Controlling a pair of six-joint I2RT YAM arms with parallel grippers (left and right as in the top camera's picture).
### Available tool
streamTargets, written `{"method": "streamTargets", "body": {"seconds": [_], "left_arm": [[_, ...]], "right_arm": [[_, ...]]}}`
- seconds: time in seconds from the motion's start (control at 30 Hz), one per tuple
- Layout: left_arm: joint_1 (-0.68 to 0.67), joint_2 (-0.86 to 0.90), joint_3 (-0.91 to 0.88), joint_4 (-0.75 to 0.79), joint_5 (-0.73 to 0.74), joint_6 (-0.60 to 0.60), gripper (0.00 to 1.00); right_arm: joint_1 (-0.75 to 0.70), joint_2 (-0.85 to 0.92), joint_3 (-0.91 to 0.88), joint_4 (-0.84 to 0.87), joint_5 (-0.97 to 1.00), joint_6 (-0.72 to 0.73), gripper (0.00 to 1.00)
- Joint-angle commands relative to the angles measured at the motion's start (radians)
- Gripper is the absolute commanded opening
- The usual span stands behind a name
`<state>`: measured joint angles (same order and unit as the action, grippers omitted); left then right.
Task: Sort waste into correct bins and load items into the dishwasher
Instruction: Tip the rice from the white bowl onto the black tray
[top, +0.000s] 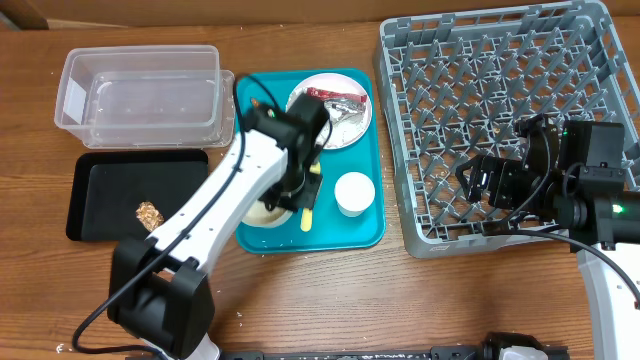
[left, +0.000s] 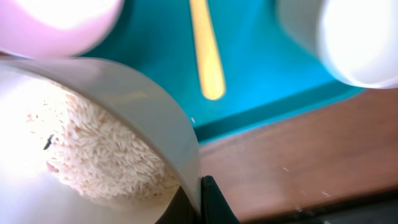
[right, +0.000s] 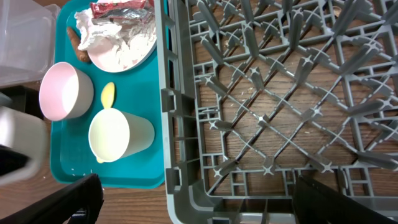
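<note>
My left end effector (left: 198, 202) is pinched onto the rim of the rice bowl (left: 124, 99), 1 finger inside the wall and 1 outside. I judge this is the grip for carrying it off and tipping out the loose rice (left: 106, 155) before the bowl can be racked. The bowl sits at the near corner of the teal tray (left: 261, 93) and looks tilted, though I cannot tell whether it is off the tray floor. Just beyond the fingers lies the yellow spoon (left: 206, 56), with the cup (left: 348, 37) to one side and the pink bowl (left: 56, 25) to the other. All 3 are close enough to be knocked in a careless lift. Further out, the plate (top: 355, 132) carries the red wrapper (top: 337, 97) and a crumpled napkin (top: 340, 118). Off the tray on the worktop (top: 300, 290), the black tray (top: 100, 190) holds a brown chunk (top: 150, 213), and the clear tub (top: 140, 90) stands beyond it. My right end effector (top: 478, 185) hangs with its fingers spread wide over the dish rack (top: 500, 60), holding nothing and well apart from the left arm.
</note>
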<state>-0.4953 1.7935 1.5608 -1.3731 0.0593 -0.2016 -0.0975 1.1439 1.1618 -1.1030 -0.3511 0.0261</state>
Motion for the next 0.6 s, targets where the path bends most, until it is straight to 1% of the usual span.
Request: {"method": "streamTargets", "body": {"seconds": [0.0,0.1,0.17,0.23,0.3,0.4,0.5,0.57], "left_arm": [[0.036,-0.050,0.157,-0.077,0.016,0.035,0.04],[0.110,-0.093,0.183,-0.111,0.020,0.048,0.04],[0.188,-0.122,0.176,-0.122,0.039,0.063,0.04],[0.298,-0.144,0.168,-0.131,0.121,0.130,0.04],[0.411,-0.154,0.156,-0.133,0.216,0.206,0.04],[0.586,-0.154,0.121,-0.123,0.403,0.346,0.04],[0.767,-0.146,0.027,-0.078,0.675,0.489,0.04],[0.843,-0.138,-0.040,-0.044,0.801,0.552,0.04]], "right_arm": [[0.002,-0.002,0.021,0.001,0.002,-0.001,1.00],[0.002,-0.002,0.021,0.000,0.002,-0.001,1.00],[0.002,-0.002,0.021,-0.002,0.002,-0.001,1.00],[0.002,-0.002,0.021,-0.002,0.002,-0.001,1.00],[0.002,-0.002,0.021,-0.002,0.002,-0.001,1.00],[0.002,-0.002,0.021,-0.002,0.002,-0.001,1.00],[0.002,-0.002,0.021,-0.002,0.002,-0.001,1.00],[0.002,-0.002,0.021,-0.001,0.002,-0.001,1.00]]}}
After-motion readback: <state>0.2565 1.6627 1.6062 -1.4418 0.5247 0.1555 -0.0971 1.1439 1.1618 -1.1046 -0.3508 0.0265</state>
